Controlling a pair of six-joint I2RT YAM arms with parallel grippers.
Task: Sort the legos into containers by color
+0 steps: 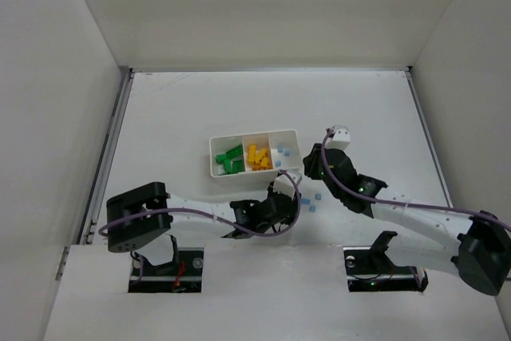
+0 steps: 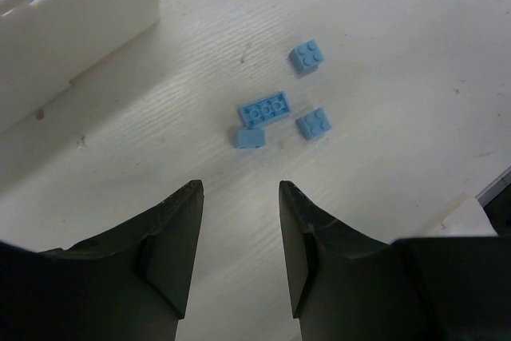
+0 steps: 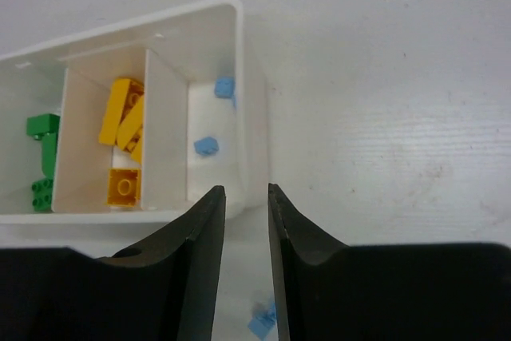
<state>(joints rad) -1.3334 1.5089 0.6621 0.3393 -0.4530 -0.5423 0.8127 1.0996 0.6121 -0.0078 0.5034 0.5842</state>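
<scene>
The white tray (image 1: 252,134) holds green legos (image 1: 231,160) in its left compartment, yellow ones (image 1: 257,156) in the middle and light-blue ones (image 1: 281,152) on the right. In the right wrist view, two blue bricks (image 3: 207,146) lie in the right compartment beside the yellow bricks (image 3: 124,117). My right gripper (image 3: 245,191) hangs open at the tray's near right corner, and a blurred blue brick (image 3: 262,321) shows low in its gap. Several loose blue bricks (image 2: 264,109) lie on the table just ahead of my open, empty left gripper (image 2: 239,185).
A corner of the tray (image 2: 72,13) stands to the left of the loose bricks in the left wrist view. The two arms (image 1: 375,197) come close together near the tray's front right. White walls enclose the table.
</scene>
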